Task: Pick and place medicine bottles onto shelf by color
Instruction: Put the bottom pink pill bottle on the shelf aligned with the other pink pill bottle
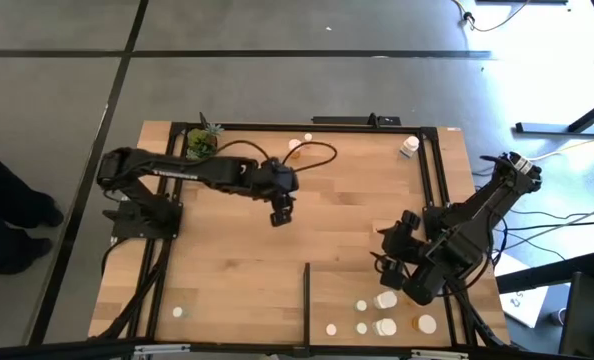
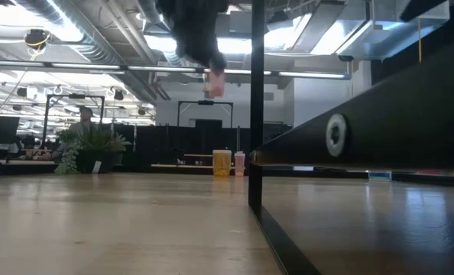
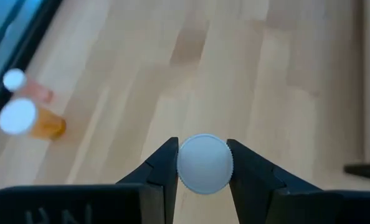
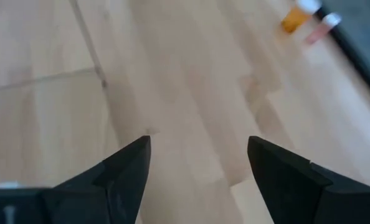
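Observation:
My left gripper [image 1: 281,213] hangs over the middle of the table, shut on a small medicine bottle with a white cap [image 3: 203,165]; its pale body [image 2: 214,84] shows below the fingers in the low view. My right gripper [image 1: 395,248] stands open and holds nothing, above the shelf [image 1: 349,285], a light-wood panel at the near right edged by a thin black strip [image 1: 306,295]. Several white-capped bottles [image 1: 385,300] stand on the shelf's near part. An orange bottle [image 3: 38,121] and a pinkish one [image 3: 26,87] stand upright near the far edge. My left gripper pinches the bottle's white cap by its ribbed rim [image 3: 184,167], one finger on each side. The fingers slant downward, coming from the table's left. The bottle is lifted clear of the table and hangs below the fingers, cap uppermost.
A small potted plant [image 1: 202,143] stands at the far left corner. A white bottle [image 1: 409,147] sits at the far right and a lone one [image 1: 177,312] at the near left. Bare wood lies under and around the left gripper.

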